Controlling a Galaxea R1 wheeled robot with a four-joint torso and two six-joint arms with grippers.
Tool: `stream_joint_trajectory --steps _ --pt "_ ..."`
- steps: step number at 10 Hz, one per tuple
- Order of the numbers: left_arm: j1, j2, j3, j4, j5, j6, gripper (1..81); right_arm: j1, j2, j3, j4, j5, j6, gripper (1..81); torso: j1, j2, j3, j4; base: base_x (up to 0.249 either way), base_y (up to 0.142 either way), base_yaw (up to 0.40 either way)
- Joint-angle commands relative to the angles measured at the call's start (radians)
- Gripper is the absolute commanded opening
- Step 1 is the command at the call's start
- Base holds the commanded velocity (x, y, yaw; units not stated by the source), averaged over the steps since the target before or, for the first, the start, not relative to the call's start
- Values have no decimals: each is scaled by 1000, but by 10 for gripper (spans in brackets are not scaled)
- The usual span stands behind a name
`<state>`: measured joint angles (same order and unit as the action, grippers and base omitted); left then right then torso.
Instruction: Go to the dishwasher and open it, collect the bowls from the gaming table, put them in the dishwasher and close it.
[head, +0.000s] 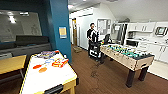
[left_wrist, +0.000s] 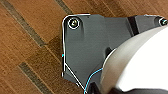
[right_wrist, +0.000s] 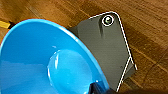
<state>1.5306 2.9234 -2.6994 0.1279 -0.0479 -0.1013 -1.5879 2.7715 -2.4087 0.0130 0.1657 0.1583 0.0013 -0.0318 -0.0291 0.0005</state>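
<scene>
A bright blue round plastic bowl (right_wrist: 47, 60) looms close in the right wrist view over brown wood flooring; it looks carried by the right arm, though I cannot tell how either gripper's fingers stand. Nearby, the long white-topped, yellow-rimmed gaming table (head: 60, 75) holds small orange bowls (head: 40, 68) beside colourful game boxes (head: 59, 63). Farther off stand a wooden foosball table (head: 130, 60) and a person (head: 92, 37); a loose hold could drop the bowl while driving.
</scene>
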Motion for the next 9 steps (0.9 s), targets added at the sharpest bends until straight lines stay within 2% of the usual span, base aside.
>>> stream_joint_trajectory --steps 1,9 --pt "-51 -1 -5 21 45 5 10 44 -16 5 -11 -40 3 10 0 0 0 0 0 0 -400" --pt "-51 11 -5 24 45 5 10 42 -10 4 -13 -40 3 10 0 0 0 0 0 0 -400"
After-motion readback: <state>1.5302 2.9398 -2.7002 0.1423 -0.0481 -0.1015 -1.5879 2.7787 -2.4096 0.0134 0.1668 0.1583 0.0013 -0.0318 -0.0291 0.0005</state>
